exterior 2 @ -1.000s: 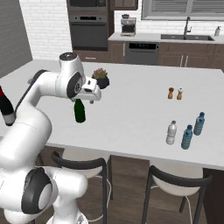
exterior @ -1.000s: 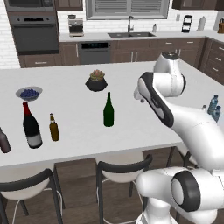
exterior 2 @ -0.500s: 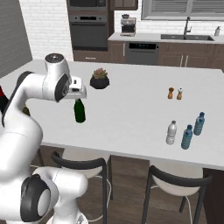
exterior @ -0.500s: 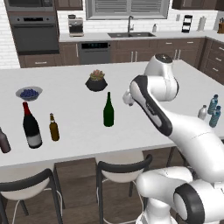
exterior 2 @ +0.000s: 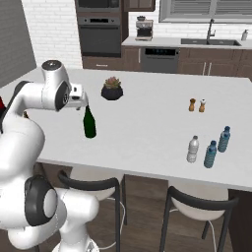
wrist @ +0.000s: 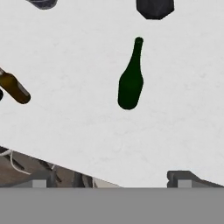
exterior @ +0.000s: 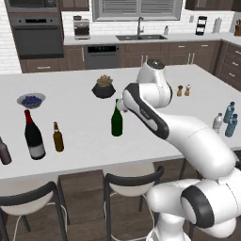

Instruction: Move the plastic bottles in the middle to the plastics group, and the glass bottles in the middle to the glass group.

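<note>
**Closing in on the green wine bottle**

Swinging left across the desk (exterior: 75, 136) over the last second, the arm has brought its claw (exterior 2: 81, 102) right up by the neck of the slim green wine bottle (exterior: 116, 122), which stands upright mid-desk, untouched. Whether the fingers are apart I cannot tell. It looks like a grasp is coming, then a carry toward the amber beer bottle (exterior: 58, 137).

Green wine bottle (wrist: 130, 83) – dark, glossy glass; counter (exterior: 84, 136) – smooth matt white; clear plastic bottle (exterior 2: 193, 149).
</note>
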